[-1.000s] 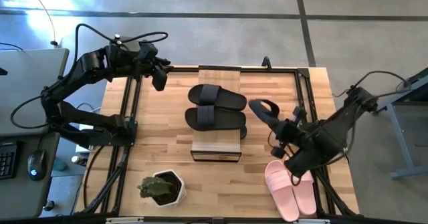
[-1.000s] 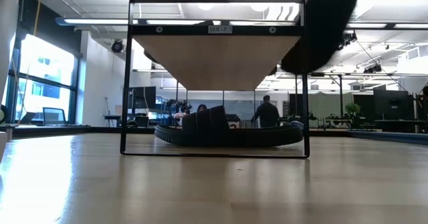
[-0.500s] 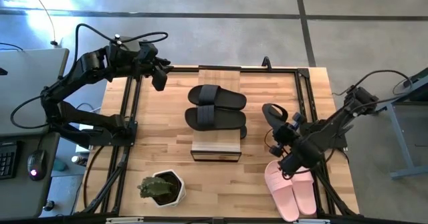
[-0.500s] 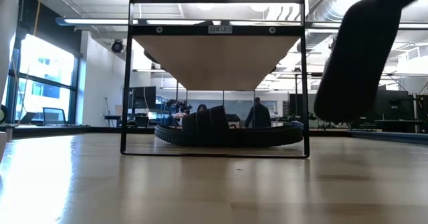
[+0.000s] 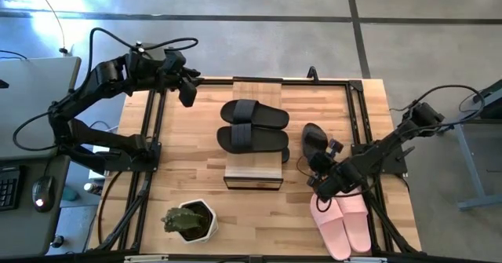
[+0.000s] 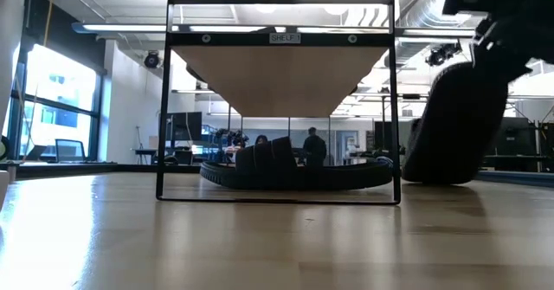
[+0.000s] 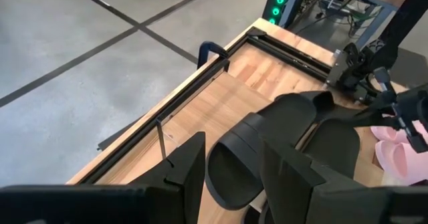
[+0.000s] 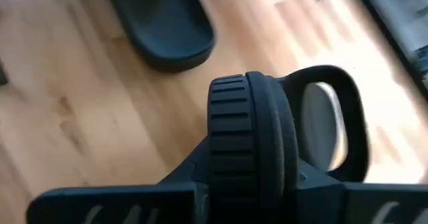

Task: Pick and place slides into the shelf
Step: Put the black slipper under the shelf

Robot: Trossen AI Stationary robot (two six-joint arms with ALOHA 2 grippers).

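Shelf: we see the small low rack with a light-wood plank top and thin black metal frame (image 5: 252, 171) at the centre of the high view, standing on the large butcher-block tabletop (image 5: 196, 137).
Slides on top: two matte black open-toe slide sandals (image 5: 252, 126) lie side by side across the plank, in the upper middle of the frame.
Slide under the top: in the low view we see another black sandal (image 6: 294, 170) lying between the frame's posts, beneath the plank.
Right gripper: we find the right gripper (image 5: 323, 167) right of centre in the high view, just right of the rack, its two fingers closed on the heel of a further matte black slide (image 5: 314, 140); in the low view that slide (image 6: 454, 130) stands on end at the right edge, its lower end at the tabletop.
Pink pair: the pale pink slide sandals (image 5: 343, 225) lie at the lower right of the high view, just below the gripper.
Left gripper: we see the left gripper (image 5: 187, 91) at the upper left, over the table's edge, fingers parted with nothing between them.
Plant: a potted green plant (image 5: 190, 220) stands at the lower left.
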